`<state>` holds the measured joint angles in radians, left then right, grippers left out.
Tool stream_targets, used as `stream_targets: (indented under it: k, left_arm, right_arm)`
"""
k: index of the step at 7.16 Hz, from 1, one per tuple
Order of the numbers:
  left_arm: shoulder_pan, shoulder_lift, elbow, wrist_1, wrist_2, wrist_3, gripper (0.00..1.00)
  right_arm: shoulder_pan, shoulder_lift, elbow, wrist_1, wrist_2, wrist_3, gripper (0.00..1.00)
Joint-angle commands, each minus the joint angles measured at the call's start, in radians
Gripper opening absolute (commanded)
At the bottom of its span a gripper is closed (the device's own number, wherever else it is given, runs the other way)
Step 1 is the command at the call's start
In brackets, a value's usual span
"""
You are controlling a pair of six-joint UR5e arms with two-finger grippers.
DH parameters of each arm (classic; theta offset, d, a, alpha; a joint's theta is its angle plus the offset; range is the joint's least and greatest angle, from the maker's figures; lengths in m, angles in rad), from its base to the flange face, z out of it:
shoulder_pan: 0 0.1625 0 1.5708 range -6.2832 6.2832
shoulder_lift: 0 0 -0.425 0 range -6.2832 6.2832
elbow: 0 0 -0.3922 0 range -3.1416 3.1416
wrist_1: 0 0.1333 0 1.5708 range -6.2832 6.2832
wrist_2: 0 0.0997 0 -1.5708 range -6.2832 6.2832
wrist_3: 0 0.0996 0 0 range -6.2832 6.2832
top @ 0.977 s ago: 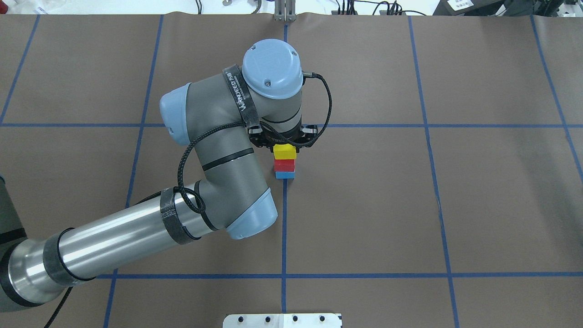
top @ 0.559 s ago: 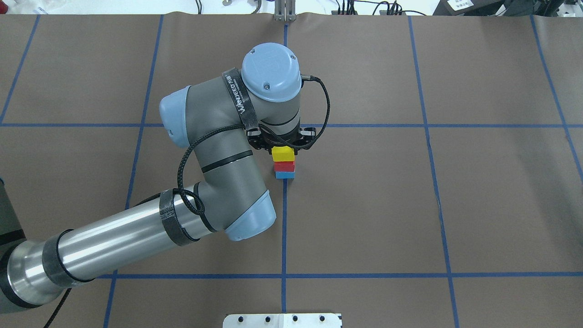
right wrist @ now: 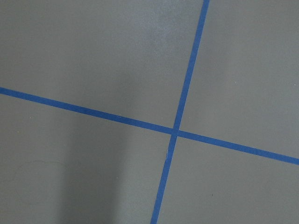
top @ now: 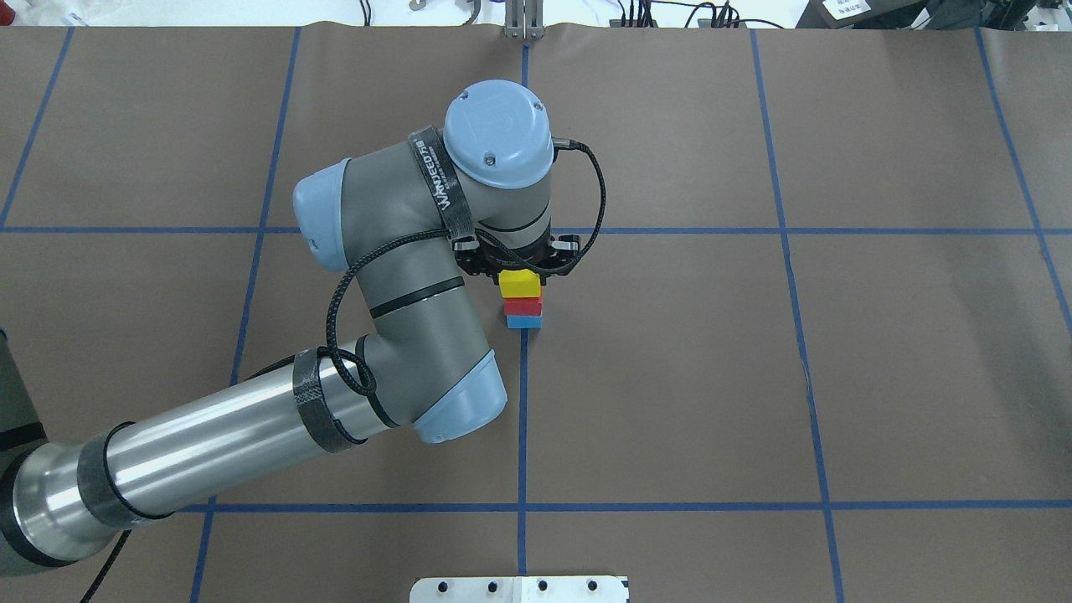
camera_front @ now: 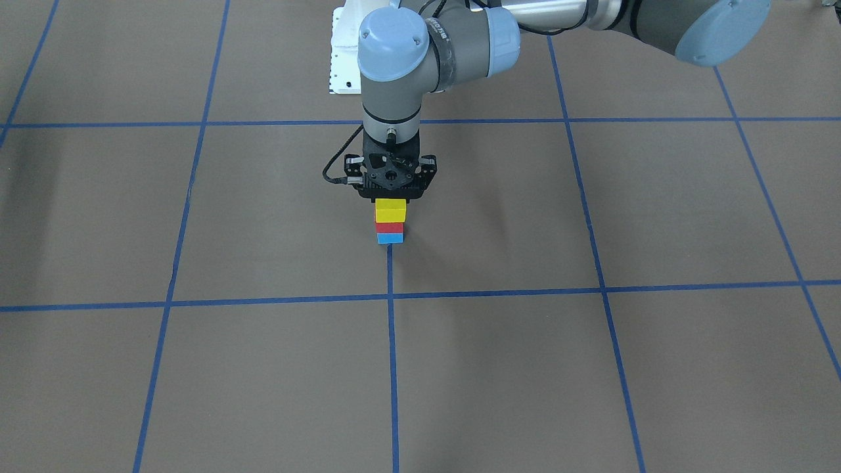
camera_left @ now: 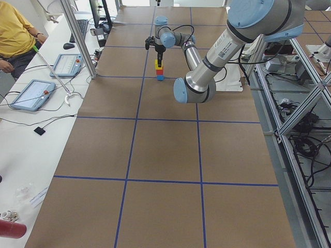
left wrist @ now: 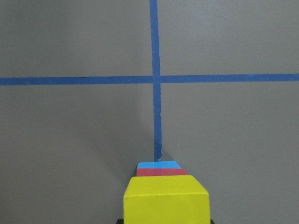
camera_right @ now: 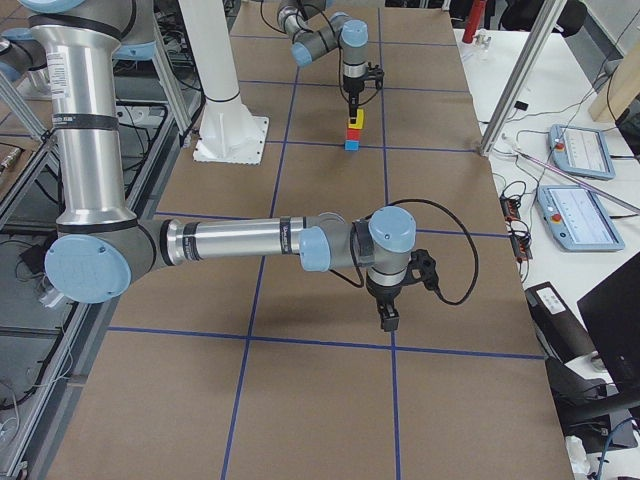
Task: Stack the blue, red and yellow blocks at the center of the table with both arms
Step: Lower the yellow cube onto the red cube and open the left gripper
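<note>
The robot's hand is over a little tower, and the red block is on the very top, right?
Not quite: the yellow block is on the very top. The red block is in the middle, above the blue block. The front-facing view shows it. The left hand is over the tower.

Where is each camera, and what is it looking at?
Front: across the table, facing the robot; shows left arm over the stack.
Overhead: behind the robot, looking down; left arm, stack.
Left side: table's left end; left arm near.
Right side: table's right end; right arm near.
Left wrist: down past the stack; no arm.
Right wrist: down at tape; no arm.
Shared: all but right wrist see the stack.
</note>
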<state>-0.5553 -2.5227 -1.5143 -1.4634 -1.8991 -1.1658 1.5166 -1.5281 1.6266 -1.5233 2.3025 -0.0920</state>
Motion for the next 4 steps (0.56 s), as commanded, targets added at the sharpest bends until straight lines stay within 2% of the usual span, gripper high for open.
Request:
stream_targets:
  k: [1, 3, 4]
  left_arm:
    - [0.000, -0.001, -0.001, 0.000, 0.000, 0.000, 0.00]
    - [0.000, -0.001, -0.001, 0.000, 0.000, 0.000, 0.00]
    - [0.002, -0.001, -0.001, 0.000, 0.000, 0.000, 0.04]
  right_arm:
    - [0.000, 0.002, -0.001, 0.000, 0.000, 0.000, 1.00]
    - [0.000, 0.000, -0.001, 0.000, 0.000, 0.000, 1.00]
    - [0.000, 0.002, -0.001, 0.000, 0.000, 0.000, 1.00]
